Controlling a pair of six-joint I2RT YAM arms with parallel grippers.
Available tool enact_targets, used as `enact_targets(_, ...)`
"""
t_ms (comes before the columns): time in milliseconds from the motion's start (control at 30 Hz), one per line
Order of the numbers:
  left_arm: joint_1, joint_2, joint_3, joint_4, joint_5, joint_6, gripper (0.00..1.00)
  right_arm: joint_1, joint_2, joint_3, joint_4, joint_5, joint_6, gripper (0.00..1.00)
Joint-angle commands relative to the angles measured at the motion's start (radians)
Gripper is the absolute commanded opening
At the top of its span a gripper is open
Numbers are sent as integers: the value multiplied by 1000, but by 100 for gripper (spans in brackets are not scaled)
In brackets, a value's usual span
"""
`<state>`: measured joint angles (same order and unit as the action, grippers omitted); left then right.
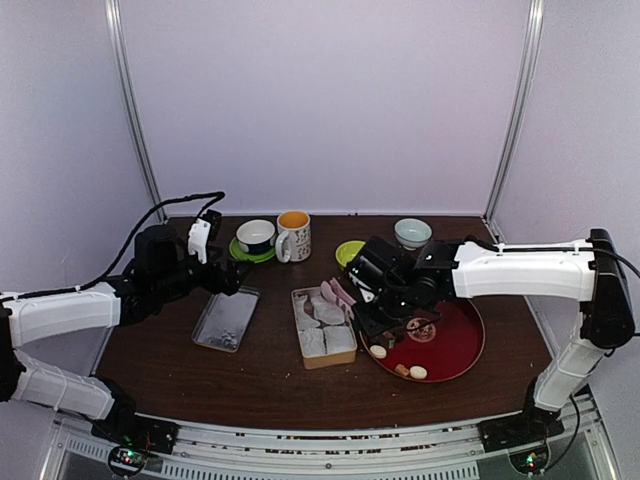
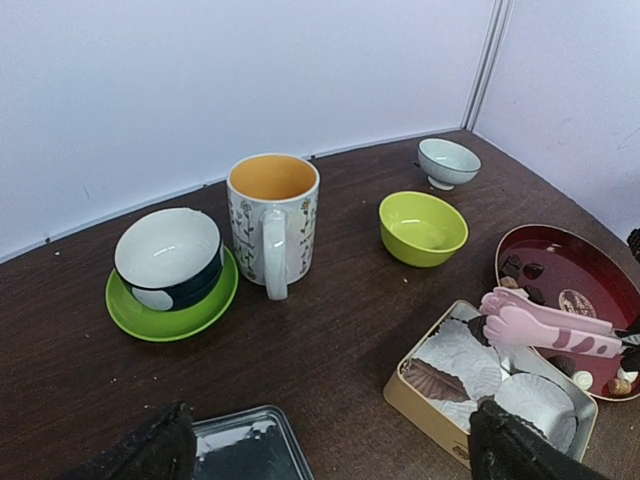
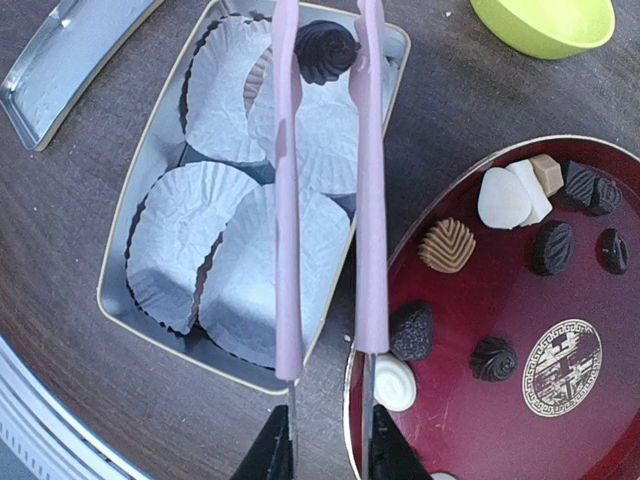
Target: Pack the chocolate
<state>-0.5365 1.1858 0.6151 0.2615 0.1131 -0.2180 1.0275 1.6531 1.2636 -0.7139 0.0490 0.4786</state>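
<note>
Though illegible, gold seal [image 3: 562,367] among chocolates [image 3: 552,247] on red tray [image 3: 600,430].

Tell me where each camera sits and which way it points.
Top external: above and behind the bases, looking down at the table; left arm and right arm show.
Left wrist: low on the left, facing across the table to the mug and tin; left jaws wide apart at the bottom corners.
Right wrist: looking down on tin and red tray; right jaws pinch pink tongs holding a dark chocolate.
Shared: all three show the tin.
</note>
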Motion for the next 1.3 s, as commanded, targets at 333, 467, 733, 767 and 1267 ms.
enact_targets(333, 6, 19, 12, 33, 17, 9, 97, 9, 43, 54, -9, 95, -6, 34)
enact_targets(467, 5, 24, 15, 32, 22, 9, 97, 13, 34, 54, -10, 89, -14, 36)
enact_targets(733, 6, 101, 60, 12, 102, -2, 96, 44, 61, 90, -10, 31, -61, 36)
enact_targets(767, 6, 110, 65, 10, 110, -3, 96, 49, 71, 100, -17, 32, -65, 36)
enact_targets(1267, 4, 251, 163, -61, 204, -15, 93, 100, 193, 204, -156, 181, -34, 38)
